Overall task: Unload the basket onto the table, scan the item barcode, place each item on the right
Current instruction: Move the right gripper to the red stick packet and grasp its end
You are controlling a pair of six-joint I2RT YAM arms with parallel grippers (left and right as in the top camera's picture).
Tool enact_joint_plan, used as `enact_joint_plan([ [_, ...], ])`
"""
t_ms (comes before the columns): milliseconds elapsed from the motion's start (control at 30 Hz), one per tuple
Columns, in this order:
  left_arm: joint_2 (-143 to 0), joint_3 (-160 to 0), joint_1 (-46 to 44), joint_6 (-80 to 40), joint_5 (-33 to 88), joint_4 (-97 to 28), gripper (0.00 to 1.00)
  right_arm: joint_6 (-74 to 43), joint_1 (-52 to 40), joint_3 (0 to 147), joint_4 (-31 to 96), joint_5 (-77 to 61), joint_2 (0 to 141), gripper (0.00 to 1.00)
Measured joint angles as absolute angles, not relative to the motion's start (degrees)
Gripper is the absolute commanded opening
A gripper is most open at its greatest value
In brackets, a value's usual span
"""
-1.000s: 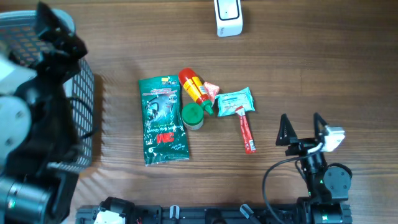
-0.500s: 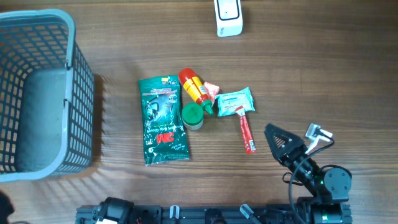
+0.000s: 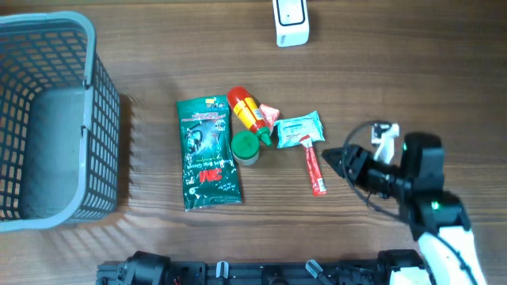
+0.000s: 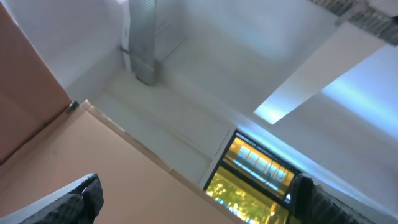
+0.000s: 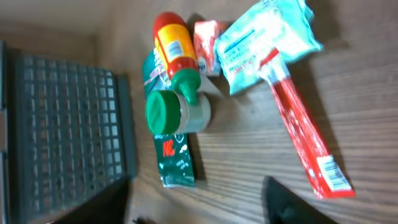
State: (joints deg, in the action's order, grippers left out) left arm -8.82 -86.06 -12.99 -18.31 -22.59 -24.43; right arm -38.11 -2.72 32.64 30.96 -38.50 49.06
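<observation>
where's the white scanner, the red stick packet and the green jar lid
white scanner (image 3: pixel 291 21), overhead view, middle of its top face
red stick packet (image 5: pixel 305 146), right wrist view, midway along its length
green jar lid (image 5: pixel 163 112), right wrist view, centre of the lid

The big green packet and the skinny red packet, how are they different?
The green packet is wide and dark green; the red packet is a thin, bright red strip. The green packet is much bigger than the red packet. The green packet lies at the left of the pile, the red packet at the right. Both lie flat on the wooden table.
</observation>
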Motion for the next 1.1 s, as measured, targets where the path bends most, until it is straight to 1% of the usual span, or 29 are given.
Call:
enact_joint_plan([
  [33,-8.82,-84.95,-12.99,-18.33,-22.57,-23.99,1.00,-37.34,-4.51,36.42,32.84,-36.51,52.58,0.24],
  [67,-8.82,-83.77,-12.99,-18.33,-22.59,-23.31,1.00,-39.11,-7.42,37.93,33.63,-33.89,55.75,0.17],
  [133,-8.82,-81.28,-12.99,-18.35,-22.59,-21.54,1.00,-46.06,-12.08,38.06,34.26,-29.36,59.99,0.08],
  [167,-8.82,-80.20,-12.99,-18.33,-22.59,-20.53,1.00,-50.37,-14.66,38.06,33.89,-26.55,62.46,0.08],
  [200,-8.82,-79.15,-12.99,-18.35,-22.59,-20.21,1.00,-55.02,-16.99,38.06,33.61,-23.24,65.01,0.05],
  [233,-8.82,-78.13,-12.99,-18.35,-22.59,-19.99,1.00,-60.71,-19.09,38.09,33.45,-19.35,68.07,0.05],
  [333,-8.03,-77.58,-12.99,-18.35,-22.59,-19.86,1.00,-69.28,-20.97,38.09,30.46,-13.82,76.64,0.04],
  [433,-4.54,-77.56,-12.99,-18.33,-22.59,-19.88,1.00,-72.29,-20.97,38.09,29.91,-11.00,81.78,0.04],
  [567,-0.86,-77.58,-12.99,-18.33,-22.59,-19.62,1.00,-73.93,-20.97,38.09,29.69,-9.13,84.07,0.04],
  [900,-0.78,-76.07,-12.99,-18.35,-22.59,-19.20,1.00,-75.44,-21.32,37.98,30.65,-9.08,84.27,0.04],
  [1100,-0.78,-76.07,-12.99,-18.33,-22.59,-19.20,1.00,-71.92,-21.52,41.71,31.92,-13.30,82.19,0.05],
])
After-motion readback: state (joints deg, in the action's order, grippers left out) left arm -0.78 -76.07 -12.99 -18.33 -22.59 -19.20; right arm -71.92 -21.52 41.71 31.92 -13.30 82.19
